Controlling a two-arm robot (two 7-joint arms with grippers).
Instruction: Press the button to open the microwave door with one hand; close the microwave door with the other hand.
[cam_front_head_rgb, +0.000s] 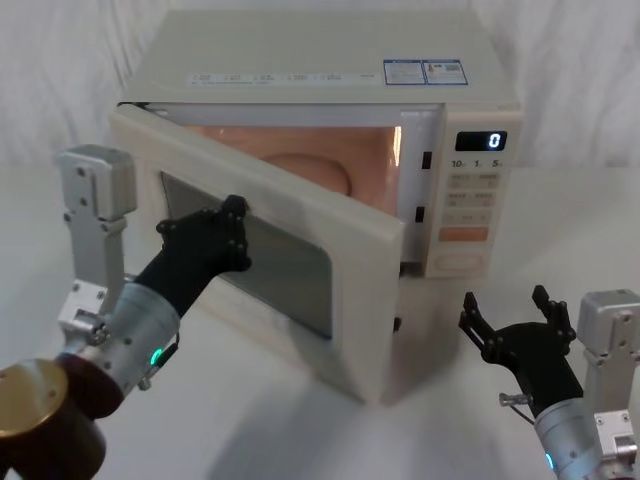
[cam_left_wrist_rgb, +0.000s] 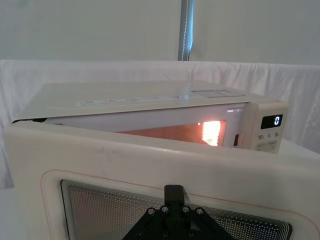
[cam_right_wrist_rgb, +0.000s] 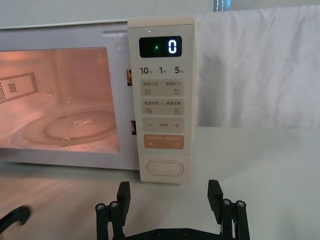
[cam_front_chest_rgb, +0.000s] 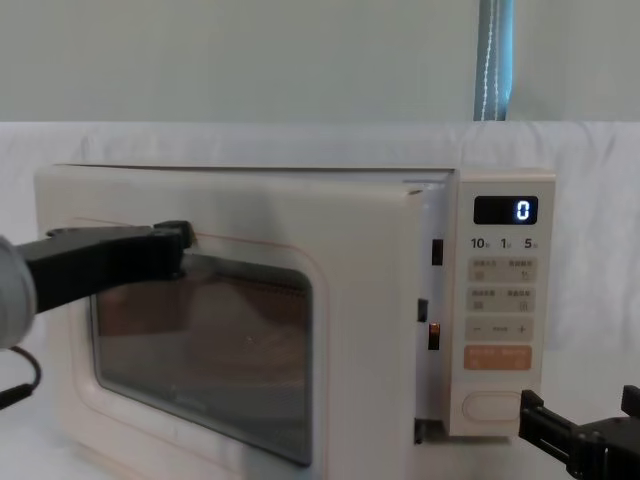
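— Cream plastic, all of it: the microwave (cam_front_head_rgb: 330, 60) was a smooth boxy shell, and the microwave door (cam_front_head_rgb: 270, 255) stood swung partway out on its left-side hinge, its free edge reaching toward the robot near the middle of the table (cam_front_head_rgb: 300, 420).

— And the gap?

— A wedge of room lay between the door's free edge and the keypad strip (cam_front_head_rgb: 473, 195), with the lit pinkish cavity (cam_right_wrist_rgb: 55, 100) and its round glass plate (cam_right_wrist_rgb: 70, 127) showing through it. The door's dark window (cam_front_chest_rgb: 205, 345) was a rounded rectangle with a fine dotted mesh, set in a raised frame.

— Where was the left gripper (cam_front_head_rgb: 232, 232)?

— Against the outer face of the door, at the window's upper edge. It was black and blocky on a silver-grey wrist. I could not tell whether its fingers were spread or together.

— The right one?

— The right gripper (cam_front_head_rgb: 512, 318) hung low over the bare table in front of the keypad, touching nothing, its two black fingers (cam_right_wrist_rgb: 215, 195) held apart. Open room lay between it and the button (cam_right_wrist_rgb: 165, 168), a plain cream pill shape at the foot of the strip, under the orange key (cam_right_wrist_rgb: 164, 141).

— The display?

— The display (cam_right_wrist_rgb: 160, 47) read zero.
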